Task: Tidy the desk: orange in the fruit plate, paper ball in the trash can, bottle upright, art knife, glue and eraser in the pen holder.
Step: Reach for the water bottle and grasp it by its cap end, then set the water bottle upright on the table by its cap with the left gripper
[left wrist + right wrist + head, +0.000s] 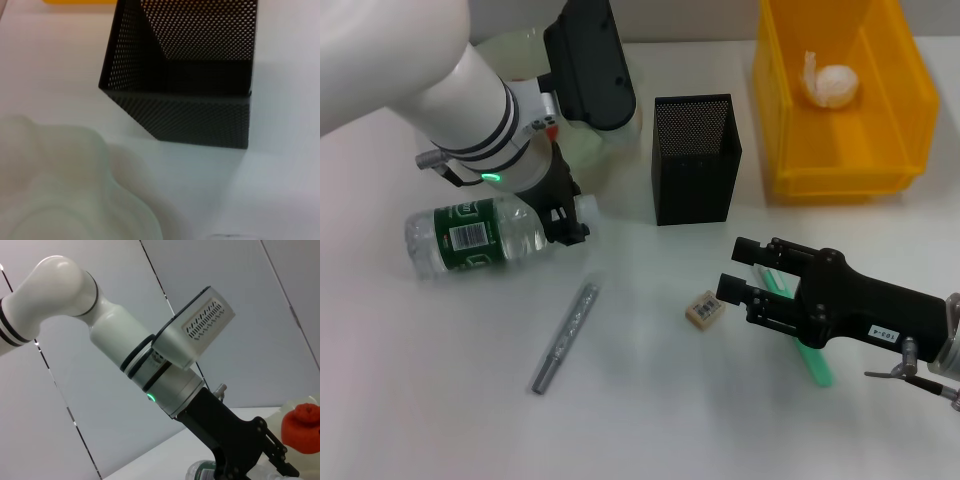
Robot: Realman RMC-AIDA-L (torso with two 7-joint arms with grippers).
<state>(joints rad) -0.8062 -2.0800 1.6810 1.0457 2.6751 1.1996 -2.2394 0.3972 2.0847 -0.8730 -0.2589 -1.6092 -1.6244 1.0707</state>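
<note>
Left claw (570, 222) by barcode-labelled bottle (480, 236)

fruit plate (520, 45): mostly behind left arm | glue (810, 355): under right claw (738, 275)

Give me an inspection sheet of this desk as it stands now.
Surface: white table, no spills seen.
Job's things: bottle lying on its side; paper ball inside the trash can; eraser on the table; pen holder upright, nothing seen inside; orange in the fruit plate; art knife on the table; green glue stick partly under the right gripper.
Clutter: nothing seen.
Grippers: left gripper at the bottle's cap end; right gripper raised beside the eraser, fingers apart, empty.
Cables: nothing seen.
Surroundings: pale wall panels behind the desk.
</note>
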